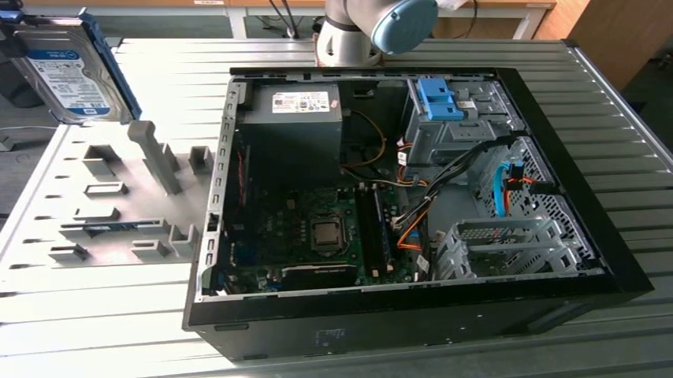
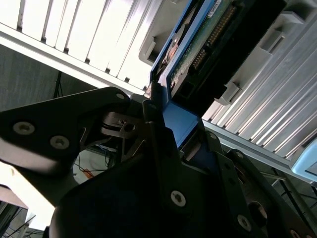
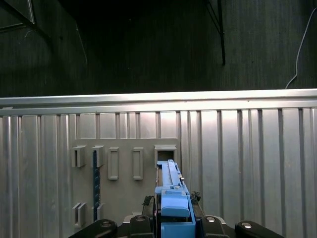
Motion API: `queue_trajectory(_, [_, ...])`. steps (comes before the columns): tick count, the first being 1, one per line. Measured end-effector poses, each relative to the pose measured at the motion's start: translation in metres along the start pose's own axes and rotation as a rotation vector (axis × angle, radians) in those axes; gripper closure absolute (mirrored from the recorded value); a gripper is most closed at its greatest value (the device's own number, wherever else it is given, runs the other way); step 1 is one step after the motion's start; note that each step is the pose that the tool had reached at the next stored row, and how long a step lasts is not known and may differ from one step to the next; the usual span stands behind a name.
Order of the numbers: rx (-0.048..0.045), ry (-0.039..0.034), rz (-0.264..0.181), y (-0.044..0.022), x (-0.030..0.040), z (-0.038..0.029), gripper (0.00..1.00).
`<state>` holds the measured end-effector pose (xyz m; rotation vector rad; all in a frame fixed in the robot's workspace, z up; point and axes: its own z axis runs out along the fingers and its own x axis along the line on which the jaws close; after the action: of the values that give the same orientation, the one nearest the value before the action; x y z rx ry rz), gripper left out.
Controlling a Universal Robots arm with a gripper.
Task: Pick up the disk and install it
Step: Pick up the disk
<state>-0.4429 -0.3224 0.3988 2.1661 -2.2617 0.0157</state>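
The gripper (image 3: 172,208) pinches the blue frame of the disk (image 1: 72,75), held upright well off the computer case (image 1: 399,323) on the exterior view's left; it is probably stiff, dense and shock-sensitive, so the frame edges look safest to grip.

One disk (image 1: 68,75) is clamped in the gripper (image 3: 174,220). One slotted grey tray (image 1: 131,206) lies near the gripper. Farther from it stands one open case (image 1: 421,305), holding one power supply (image 1: 295,118), one blue bracket (image 1: 440,98) and one motherboard (image 1: 305,236).
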Motion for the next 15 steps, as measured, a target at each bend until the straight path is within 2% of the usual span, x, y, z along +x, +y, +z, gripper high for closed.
queue_trajectory(15, [0.0001, -0.0001, 0.000, 0.0000, 0.0002, -0.0117, 0.63])
